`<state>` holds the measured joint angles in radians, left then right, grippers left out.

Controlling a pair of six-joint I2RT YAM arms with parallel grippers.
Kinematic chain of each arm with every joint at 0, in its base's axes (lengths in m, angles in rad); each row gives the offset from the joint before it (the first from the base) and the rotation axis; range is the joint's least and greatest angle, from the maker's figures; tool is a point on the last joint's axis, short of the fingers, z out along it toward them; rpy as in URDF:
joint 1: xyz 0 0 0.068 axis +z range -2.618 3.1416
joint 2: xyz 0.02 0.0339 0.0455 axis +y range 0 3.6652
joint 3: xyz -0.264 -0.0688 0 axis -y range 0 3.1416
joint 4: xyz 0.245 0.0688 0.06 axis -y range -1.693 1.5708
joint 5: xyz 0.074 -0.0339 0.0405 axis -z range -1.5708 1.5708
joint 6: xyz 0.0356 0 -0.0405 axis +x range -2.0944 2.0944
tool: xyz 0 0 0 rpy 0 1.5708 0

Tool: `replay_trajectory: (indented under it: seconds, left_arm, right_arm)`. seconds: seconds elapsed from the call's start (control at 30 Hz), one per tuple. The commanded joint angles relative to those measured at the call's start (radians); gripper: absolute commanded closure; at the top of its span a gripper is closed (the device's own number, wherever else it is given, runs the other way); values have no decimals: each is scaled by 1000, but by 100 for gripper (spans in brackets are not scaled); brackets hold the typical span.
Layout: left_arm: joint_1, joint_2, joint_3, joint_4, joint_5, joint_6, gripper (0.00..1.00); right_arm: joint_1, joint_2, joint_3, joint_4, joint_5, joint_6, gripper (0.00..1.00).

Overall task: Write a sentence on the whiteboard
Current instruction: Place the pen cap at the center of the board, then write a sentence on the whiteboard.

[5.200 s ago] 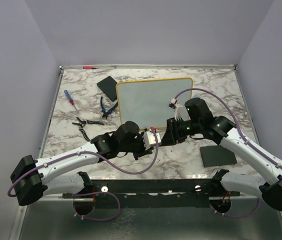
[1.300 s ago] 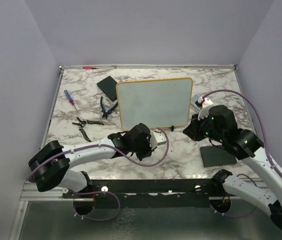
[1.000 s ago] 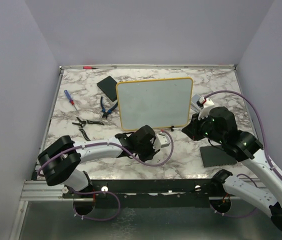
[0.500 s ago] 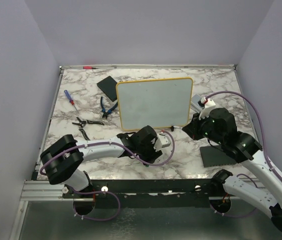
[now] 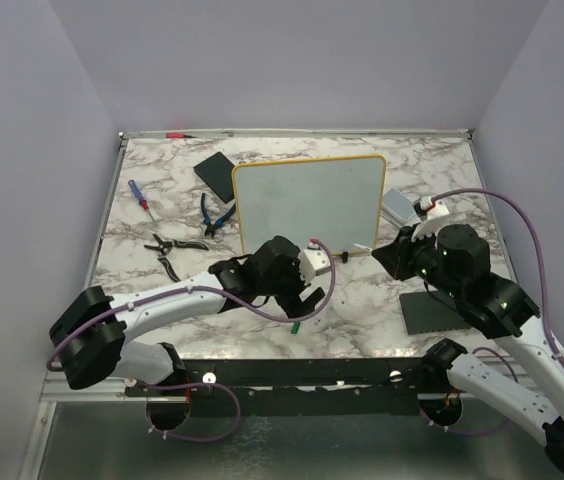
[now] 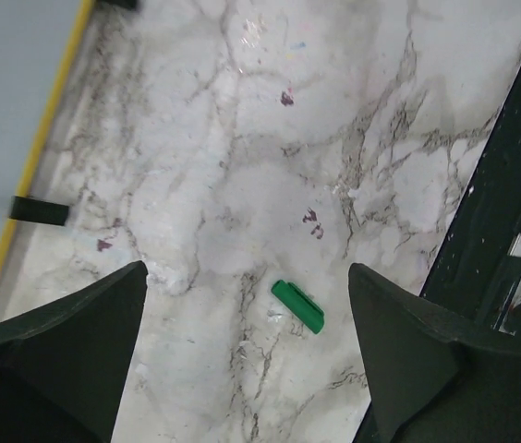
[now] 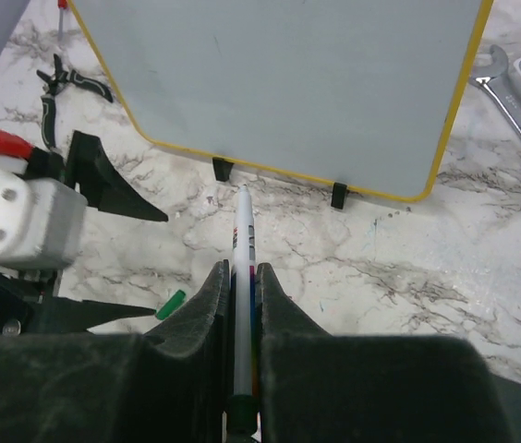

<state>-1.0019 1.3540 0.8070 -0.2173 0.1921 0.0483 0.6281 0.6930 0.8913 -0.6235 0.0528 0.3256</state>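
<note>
The whiteboard stands upright at mid-table, yellow-framed on two black feet; its face is blank and no sentence is in view. My right gripper is shut on a white marker, whose tip points at the board's lower edge. In the top view that gripper hangs just right of the board. My left gripper is open above the marble, with a green cap lying loose between its fingers. The cap lies near the front edge, below the left gripper.
Two black square pads lie at back left and front right. A screwdriver and two pliers lie left of the board. A wrench and a grey box sit to its right.
My left gripper has opened and the green cap now lies on the table. The left arm has come down a little. The right gripper with the marker has drifted slightly right.
</note>
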Motion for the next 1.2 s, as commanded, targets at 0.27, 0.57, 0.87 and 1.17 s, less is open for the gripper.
replay_trajectory:
  seconds: [0.27, 0.57, 0.87, 1.17]
  left_arm:
    - [190, -152, 259, -26, 53, -65, 7]
    - [430, -168, 365, 36, 15, -140, 3]
    - [751, -195, 324, 150, 198, -262, 3]
    - [1004, -193, 160, 333, 511, -352, 3]
  right_arm:
    - [-1, -56, 12, 84, 84, 19, 100]
    - [-2, -58, 6, 115, 94, 26, 100]
    - [-1, -16, -10, 167, 9, 5, 100]
    - [0, 44, -27, 310, -115, 29, 100]
